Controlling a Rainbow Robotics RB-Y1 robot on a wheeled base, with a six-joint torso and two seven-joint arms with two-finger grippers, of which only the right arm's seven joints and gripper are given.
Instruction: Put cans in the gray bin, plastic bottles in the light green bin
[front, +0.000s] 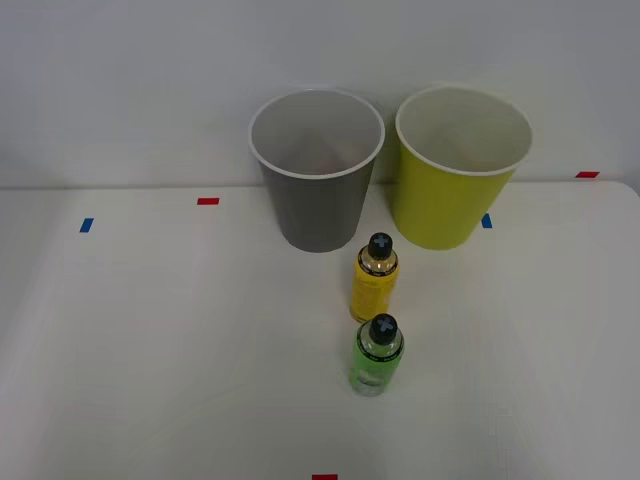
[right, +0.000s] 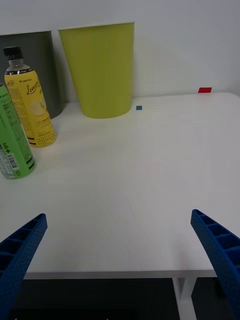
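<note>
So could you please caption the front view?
Yellow bottle and green bottle stand before gray bin and light green bin.

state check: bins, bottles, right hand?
gray bin: upright, looks empty
light green bin: upright, looks empty
yellow bottle: upright, capped, on the table
green bottle: upright, capped, on the table
right hand: open, holding nothing, apart from both bottles

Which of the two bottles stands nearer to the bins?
The yellow bottle. It stands just in front of the gray bin and light green bin, while the green bottle stands farther forward, toward the table's front edge.
</note>
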